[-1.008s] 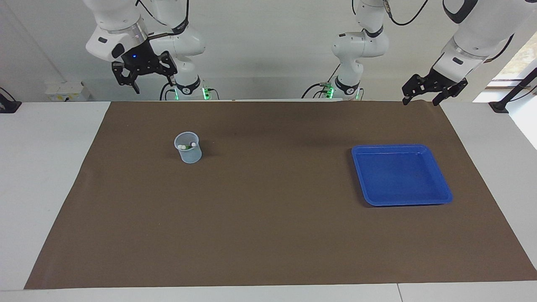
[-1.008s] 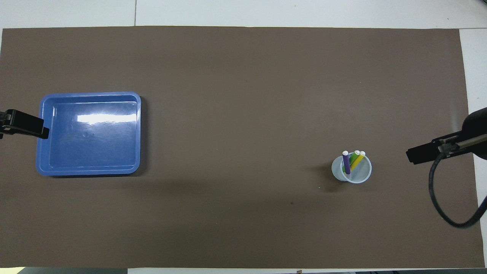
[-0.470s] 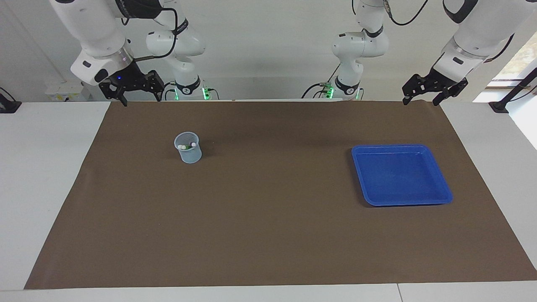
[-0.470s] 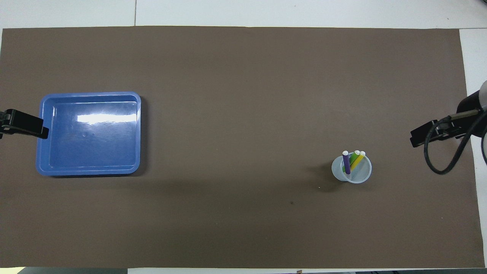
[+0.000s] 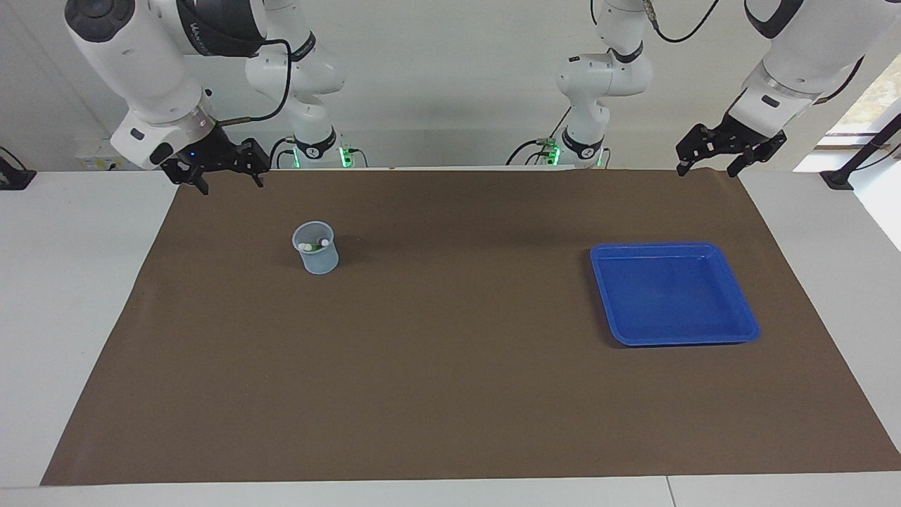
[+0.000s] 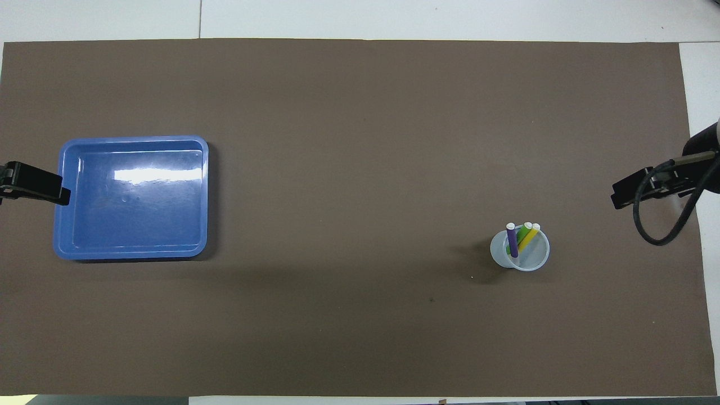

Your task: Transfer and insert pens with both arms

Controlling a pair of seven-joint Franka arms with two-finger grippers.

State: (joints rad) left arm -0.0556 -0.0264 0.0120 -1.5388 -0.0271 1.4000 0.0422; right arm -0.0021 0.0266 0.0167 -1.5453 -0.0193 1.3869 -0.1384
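Right gripper [image 5: 224, 174]: fingers spread, nothing between them, hanging over the brown mat's [image 5: 450, 394] edge at the right arm's end of the counter [image 5: 70, 296]. Left gripper [image 5: 728, 156]: fingers likewise apart and empty, over the mat's edge at the left arm's end.

The purple pen [image 6: 512, 239], green pen [image 6: 523, 232] and yellow pen [image 6: 530, 237] all stand leaning inside the translucent cup [image 6: 521, 257], caps up. The blue tray [image 6: 130, 247] holds nothing.

Judgement: insertion looks complete; the step in hand is parking both arms. Done well, each gripper keeps high and well apart from the cup, which looks light and would tip at a brush.

Hard to make out: the facing view shows only the pale caps at the cup's rim. The overhead view cuts off both grippers at its edges.
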